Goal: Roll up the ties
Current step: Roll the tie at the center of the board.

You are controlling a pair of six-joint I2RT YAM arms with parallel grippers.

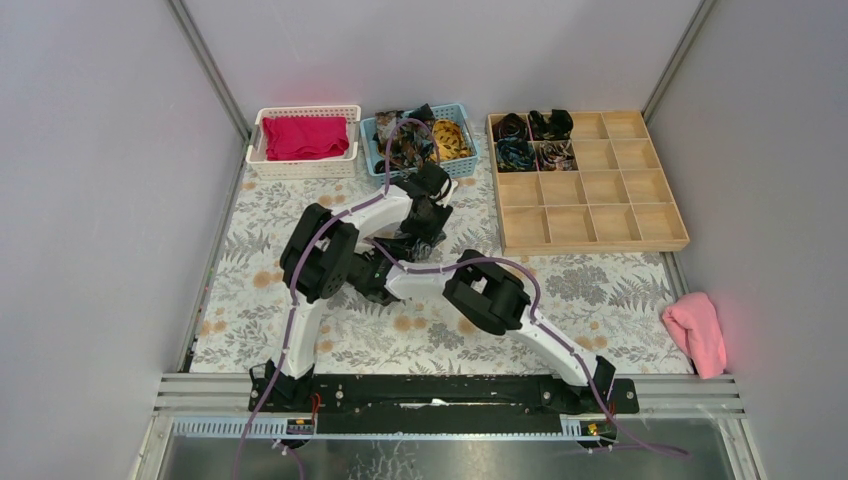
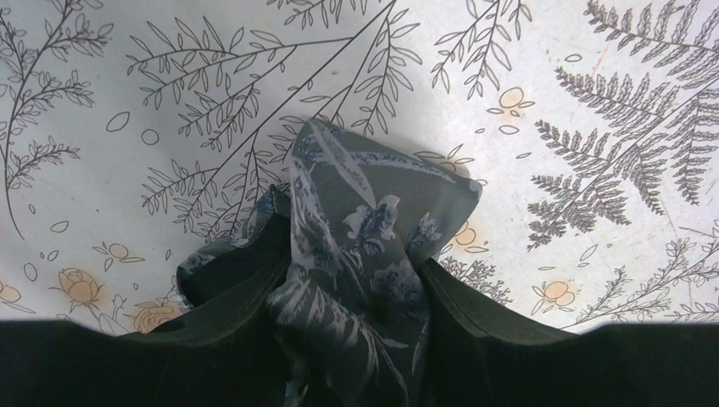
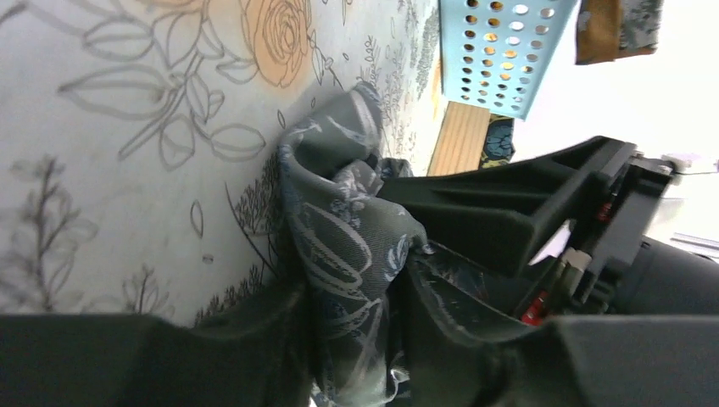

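Grey floral tie (image 2: 365,229) bunched on surface (image 2: 102,93), centre, near blue basket (image 1: 468,160). Left fingers (image 2: 237,305) clenched on tie. Right fingers (image 3: 212,356) grasping same tie from opposite side. Coiled ties (image 1: 530,140) in wooden tray (image 1: 600,245) compartments.

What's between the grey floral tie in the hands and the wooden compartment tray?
Nothing visible. Left hand and right hand both grip the grey floral fabric tie mid-table; no object lies on the leaf-patterned mat between it and the wooden compartment tray. Four back-left cells hold rolled ties; the rest are free.
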